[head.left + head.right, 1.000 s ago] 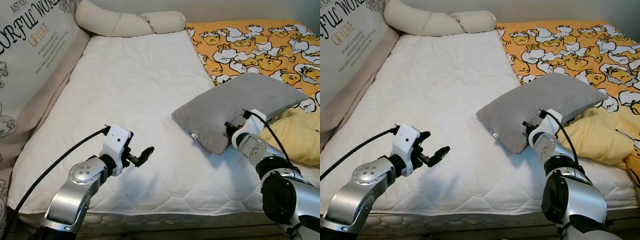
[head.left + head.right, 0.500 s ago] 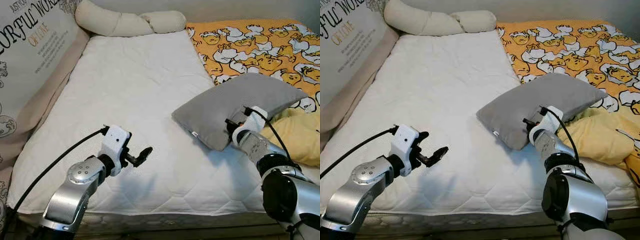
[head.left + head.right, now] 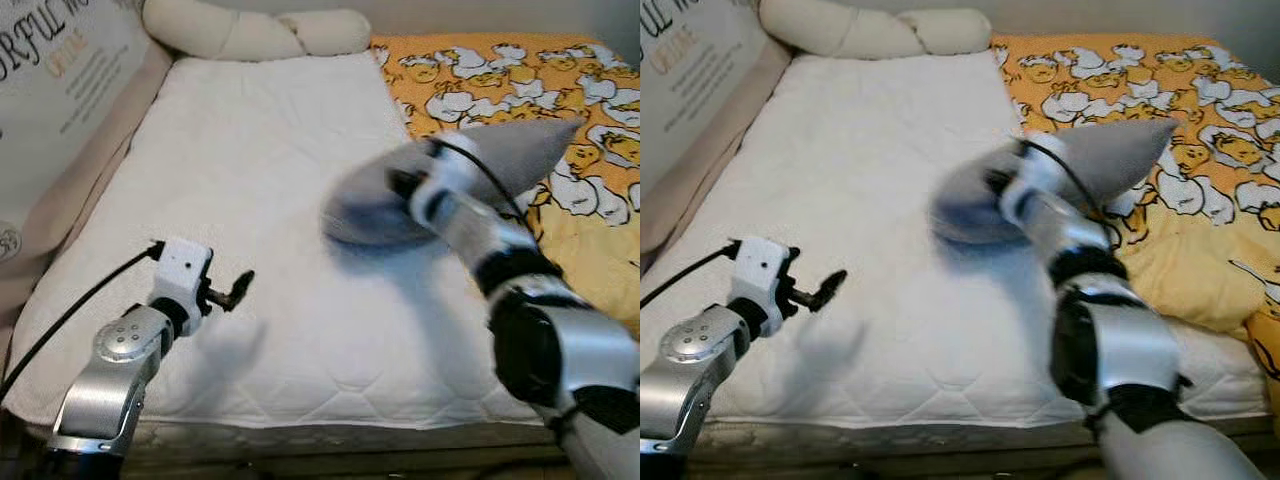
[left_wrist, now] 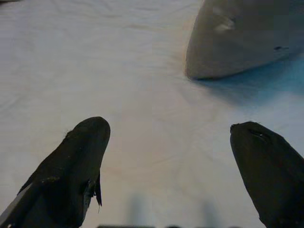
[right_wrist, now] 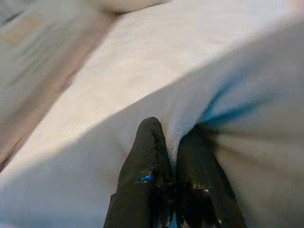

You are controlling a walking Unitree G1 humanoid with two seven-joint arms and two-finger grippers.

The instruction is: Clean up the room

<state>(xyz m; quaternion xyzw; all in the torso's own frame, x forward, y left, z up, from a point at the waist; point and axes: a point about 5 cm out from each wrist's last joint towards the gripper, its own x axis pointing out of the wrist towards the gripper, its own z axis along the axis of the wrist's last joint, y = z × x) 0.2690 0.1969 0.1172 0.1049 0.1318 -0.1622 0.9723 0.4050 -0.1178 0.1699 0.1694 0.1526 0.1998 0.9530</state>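
Observation:
A grey pillow hangs blurred in the air above the white mattress, its far corner over the duck-print blanket. My right gripper is shut on the pillow's fabric, pinching a fold between the two black fingers; from the head it shows at the pillow's near end. My left gripper is open low over the front left part of the mattress, with nothing between its fingers. The left wrist view shows the pillow ahead, apart from those fingers.
A long cream bolster lies along the bed's far end. An orange duck-print blanket and a yellow cloth cover the right side. A printed cushion lines the left edge. The mattress's front edge is near me.
My right arm has lifted the grey pillow off the bed and swung it left, over the mattress. The left gripper sits further left in view; the camera has also shifted.

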